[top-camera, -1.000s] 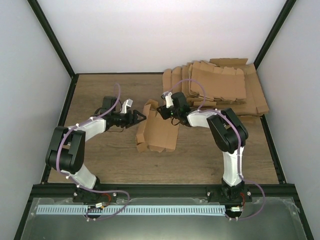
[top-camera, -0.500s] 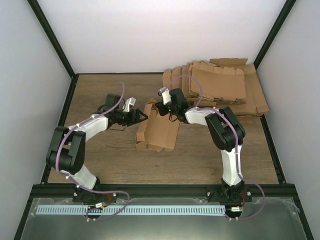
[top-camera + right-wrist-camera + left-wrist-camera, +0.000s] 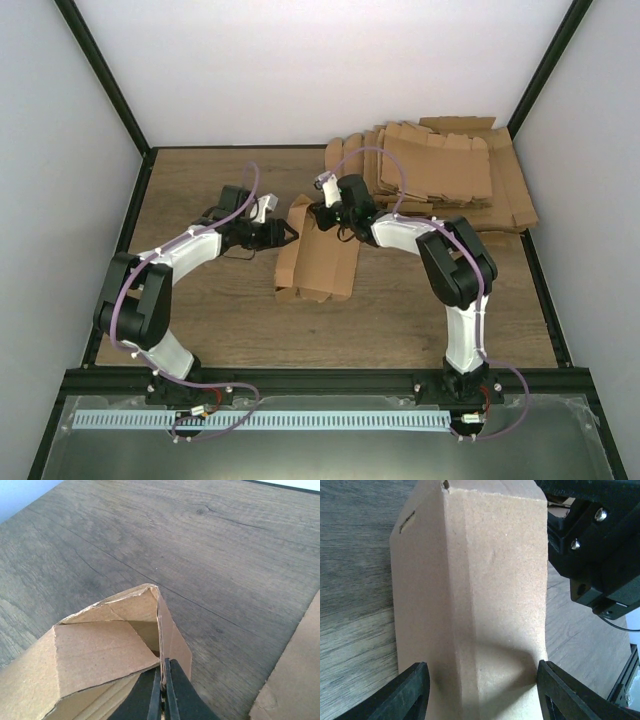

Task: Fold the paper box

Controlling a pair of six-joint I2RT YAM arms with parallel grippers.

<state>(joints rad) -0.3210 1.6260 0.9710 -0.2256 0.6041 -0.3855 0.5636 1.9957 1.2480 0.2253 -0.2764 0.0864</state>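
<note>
The paper box (image 3: 320, 262) is a partly folded brown cardboard piece lying mid-table, its far end raised. My left gripper (image 3: 288, 236) reaches that far end from the left. In the left wrist view its jaws (image 3: 482, 680) stand apart astride a creased panel of the box (image 3: 490, 580), the right finger (image 3: 560, 690) against the panel's edge. My right gripper (image 3: 318, 212) comes from the right and is shut on a thin upright flap edge of the box (image 3: 100, 655), pinched between its fingertips (image 3: 162, 677).
A pile of flat brown cardboard blanks (image 3: 450, 175) fills the back right of the table, and its edge shows in the right wrist view (image 3: 295, 680). The right gripper's black body (image 3: 600, 555) sits close beside the left gripper. White walls enclose the wooden table (image 3: 200, 320).
The right gripper closed on the box's flap and moved slightly left and farther back. The left gripper stayed almost still at the box's end, its jaws narrowing. The box's far end shifted a little.
</note>
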